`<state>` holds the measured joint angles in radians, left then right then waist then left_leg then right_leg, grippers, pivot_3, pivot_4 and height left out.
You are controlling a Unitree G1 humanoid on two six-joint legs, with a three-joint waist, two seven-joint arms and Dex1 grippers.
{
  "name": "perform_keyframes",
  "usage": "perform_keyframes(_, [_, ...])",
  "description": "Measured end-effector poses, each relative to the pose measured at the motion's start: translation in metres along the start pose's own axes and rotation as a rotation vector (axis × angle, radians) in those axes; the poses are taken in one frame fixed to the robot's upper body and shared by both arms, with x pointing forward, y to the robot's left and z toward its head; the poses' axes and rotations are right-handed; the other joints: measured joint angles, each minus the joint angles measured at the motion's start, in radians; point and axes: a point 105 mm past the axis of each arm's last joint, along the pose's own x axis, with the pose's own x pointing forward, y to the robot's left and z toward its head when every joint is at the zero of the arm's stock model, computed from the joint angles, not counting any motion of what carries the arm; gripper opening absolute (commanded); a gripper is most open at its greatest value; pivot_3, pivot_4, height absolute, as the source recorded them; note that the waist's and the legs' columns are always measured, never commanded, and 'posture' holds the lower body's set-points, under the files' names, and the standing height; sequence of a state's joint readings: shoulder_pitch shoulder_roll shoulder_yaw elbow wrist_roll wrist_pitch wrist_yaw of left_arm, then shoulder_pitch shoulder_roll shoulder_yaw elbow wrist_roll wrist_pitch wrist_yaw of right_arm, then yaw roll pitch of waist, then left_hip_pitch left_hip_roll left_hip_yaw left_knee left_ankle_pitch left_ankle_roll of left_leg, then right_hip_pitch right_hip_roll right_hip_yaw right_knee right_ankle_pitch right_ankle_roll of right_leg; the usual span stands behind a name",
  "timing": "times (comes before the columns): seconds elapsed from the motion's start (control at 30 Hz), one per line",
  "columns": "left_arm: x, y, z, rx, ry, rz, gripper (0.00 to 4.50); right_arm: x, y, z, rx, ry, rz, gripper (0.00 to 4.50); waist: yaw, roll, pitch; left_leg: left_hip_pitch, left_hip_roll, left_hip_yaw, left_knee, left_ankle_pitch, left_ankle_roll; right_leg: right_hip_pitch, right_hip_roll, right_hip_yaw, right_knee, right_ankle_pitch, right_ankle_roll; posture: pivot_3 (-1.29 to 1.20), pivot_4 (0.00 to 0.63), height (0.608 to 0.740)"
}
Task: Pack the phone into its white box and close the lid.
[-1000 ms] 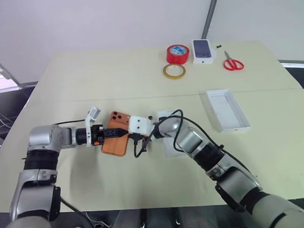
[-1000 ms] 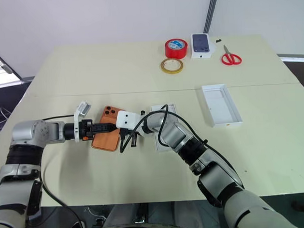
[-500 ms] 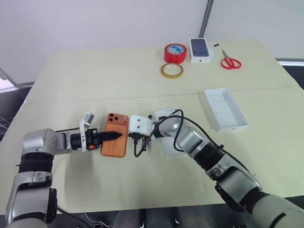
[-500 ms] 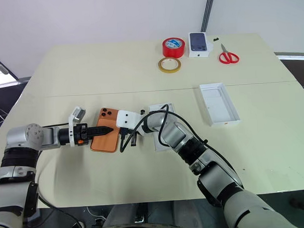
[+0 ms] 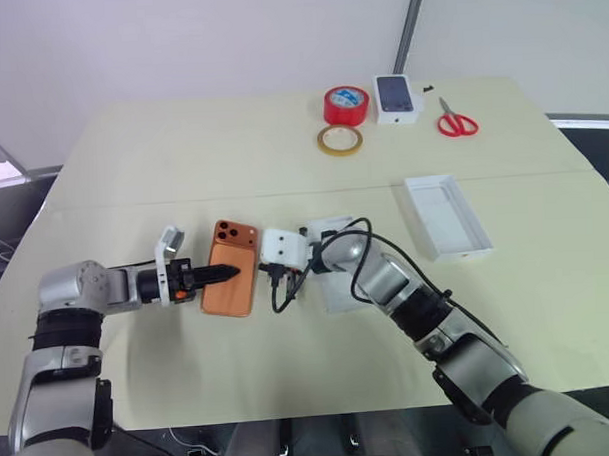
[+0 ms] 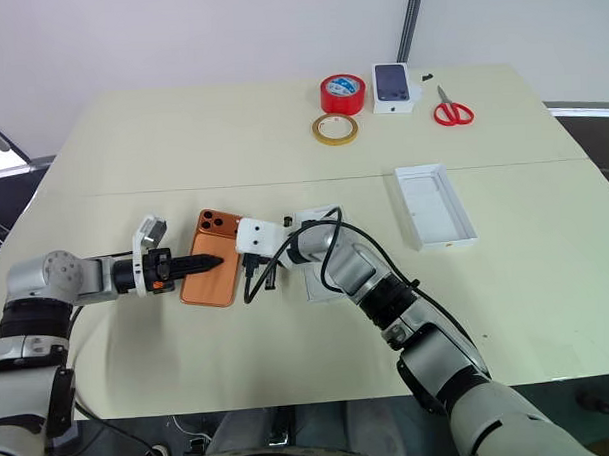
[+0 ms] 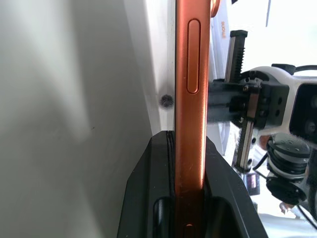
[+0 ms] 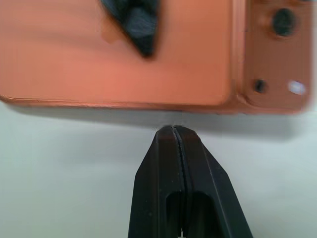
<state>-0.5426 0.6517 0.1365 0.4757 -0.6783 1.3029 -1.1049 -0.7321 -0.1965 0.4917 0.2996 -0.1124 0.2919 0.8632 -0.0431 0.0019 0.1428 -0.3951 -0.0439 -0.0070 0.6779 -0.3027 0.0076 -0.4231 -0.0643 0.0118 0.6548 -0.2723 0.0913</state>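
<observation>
The left gripper (image 5: 222,274) has pinched the orange phone (image 5: 230,280) by its edge at centre-left of the frame; the right gripper (image 8: 173,133), fingers pressed together and empty, points at its far edge. Still ahead: the white box (image 5: 331,277) just right awaits, and the lid (image 5: 447,217) lies open at right.

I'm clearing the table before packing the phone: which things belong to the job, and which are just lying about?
Job: phone, lid, white box, partly hidden.
Lying about: red tape roll, yellow tape ring, scissors, small box with phone picture.
</observation>
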Motion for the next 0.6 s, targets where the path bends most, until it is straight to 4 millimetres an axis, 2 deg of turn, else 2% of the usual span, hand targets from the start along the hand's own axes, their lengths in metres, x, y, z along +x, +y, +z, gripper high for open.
perform_keyframes(0.03, [0.001, 0.0, 0.0, 0.002, -0.009, -0.005, 0.05, -0.006, -0.003, 0.005, 0.034, -0.045, -0.007, 0.0, 0.001, 0.0, 0.0, -0.001, 0.0, 0.0, 0.0, 0.0, 0.0, -0.001, 0.0, 0.0, 0.0, 0.0, 0.0, 0.0, 0.15, 0.74])
perform_keyframes(0.07, [0.0, 0.0, 0.0, 0.001, -0.018, -0.007, 0.01, -0.01, -0.006, 0.01, 0.051, -0.076, -0.008, 0.26, 0.001, 0.0, 0.0, -0.001, 0.0, 0.0, 0.0, 0.0, 0.0, -0.001, 0.0, 0.0, 0.0, 0.0, 0.0, 0.0, 0.15, 0.74])
perform_keyframes(0.13, [0.0, 0.0, 0.002, -0.002, -0.056, -0.022, 0.0, -0.031, -0.009, 0.028, 0.171, -0.22, 0.031, 0.82, 0.002, 0.0, 0.0, -0.002, 0.0, 0.0, 0.0, -0.002, 0.004, -0.001, 0.0, 0.0, 0.0, 0.0, 0.0, 0.0, 0.15, 0.74])
perform_keyframes(0.2, [0.0, -0.001, 0.002, -0.016, -0.08, -0.033, 0.0, -0.058, -0.01, 0.045, 0.186, -0.343, 0.064, 1.74, 0.006, -0.001, 0.001, -0.002, 0.0, -0.001, 0.0, -0.002, 0.004, -0.001, 0.0, 0.0, 0.0, 0.0, 0.0, 0.0, 0.15, 0.74])
perform_keyframes(0.23, [0.001, -0.001, 0.003, -0.029, -0.085, -0.037, 0.0, -0.069, -0.01, 0.047, 0.164, -0.362, 0.069, 2.28, 0.007, -0.001, 0.001, -0.002, 0.0, -0.001, 0.0, -0.003, 0.005, -0.001, 0.0, 0.0, -0.001, 0.0, 0.0, 0.0, 0.15, 0.74])
perform_keyframes(0.3, [0.002, -0.004, 0.002, -0.076, -0.098, -0.065, 0.0, -0.091, -0.002, 0.037, 0.143, -0.359, 0.093, 3.35, 0.012, -0.001, 0.001, -0.002, 0.0, -0.001, 0.0, -0.003, 0.006, -0.001, 0.0, 0.0, -0.001, 0.0, 0.0, 0.0, 0.15, 0.74])
perform_keyframes(0.33, [0.004, -0.006, 0.002, -0.102, -0.108, -0.08, 0.0, -0.099, 0.005, 0.025, 0.153, -0.33, 0.114, 3.8, 0.015, -0.002, 0.001, -0.003, 0.0, -0.001, 0.0, -0.003, 0.006, -0.001, 0.0, 0.0, -0.002, 0.0, 0.0, 0.0, 0.15, 0.74])
perform_keyframes(0.47, [0.012, -0.011, 0.002, -0.147, -0.141, -0.118, 0.0, -0.126, 0.034, -0.021, 0.181, -0.147, 0.208, 3.8, 0.03, -0.003, 0.003, -0.006, 0.001, -0.001, 0.001, -0.003, 0.006, -0.003, 0.0, 0.0, -0.004, 0.0, 0.0, 0.0, 0.15, 0.74])
perform_keyframes(0.6, [0.023, -0.017, 0.0, -0.133, -0.158, -0.126, 0.0, -0.14, 0.056, -0.046, 0.115, -0.047, 0.238, 3.8, 0.033, -0.005, 0.004, -0.007, 0.001, -0.001, 0.001, -0.003, 0.005, -0.003, 0.0, 0.0, -0.005, 0.0, 0.0, 0.0, 0.15, 0.74])
